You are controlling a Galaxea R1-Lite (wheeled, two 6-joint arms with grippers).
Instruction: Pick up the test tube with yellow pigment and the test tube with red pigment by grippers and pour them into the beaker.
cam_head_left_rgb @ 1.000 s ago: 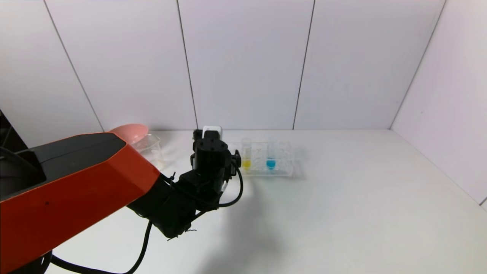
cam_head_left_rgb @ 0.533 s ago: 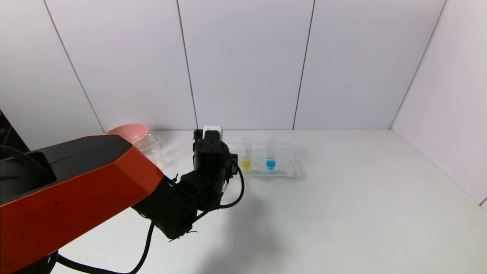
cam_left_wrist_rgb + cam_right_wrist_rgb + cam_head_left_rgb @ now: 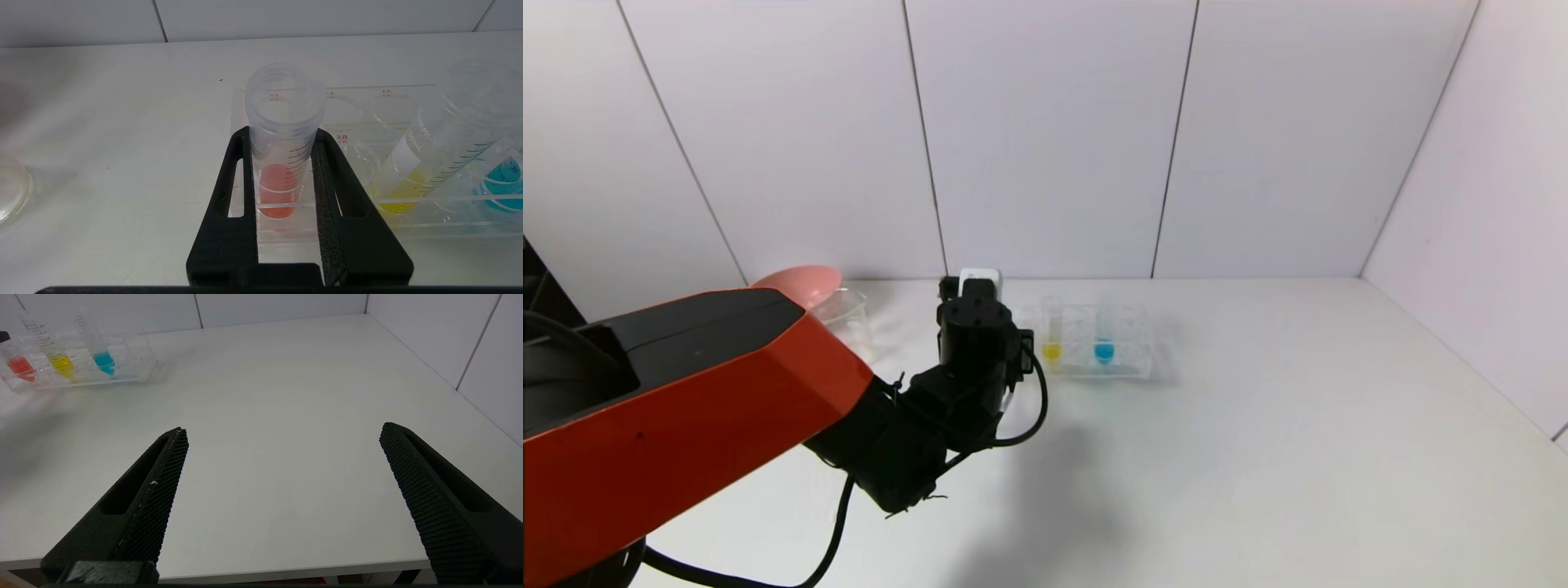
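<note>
Your left gripper (image 3: 284, 134) has its two black fingers (image 3: 331, 196) pressed flat against either side of the test tube with red pigment (image 3: 282, 163), so that's a closed grasp on the tube, which still sits upright in the end slot of the clear rack (image 3: 408, 228). Compared with a second ago in the head view, the wrist has crept a touch toward the rack and is still moving slowly, and the tubes haven't budged, so I'd read this as the grip having just settled and the lift not yet started. Past an empty slot along the rack from your fingers is the test tube with yellow pigment (image 3: 429, 163), leaning a bit (looks like it's tilted away from the red one), and past that the blue tube (image 3: 500, 183). The beaker (image 3: 845, 318) is on the far side of your arm from the rack, just in front of the pink bowl (image 3: 796, 279), well apart from the rack. Your right gripper (image 3: 282, 449) is parked well away from the rack over bare table (image 3: 265, 396), fingers spread wide with nothing between them. My guess is you want a straight-up pull here, since dragging sideways could nudge the rack or clip the yellow tube.
</note>
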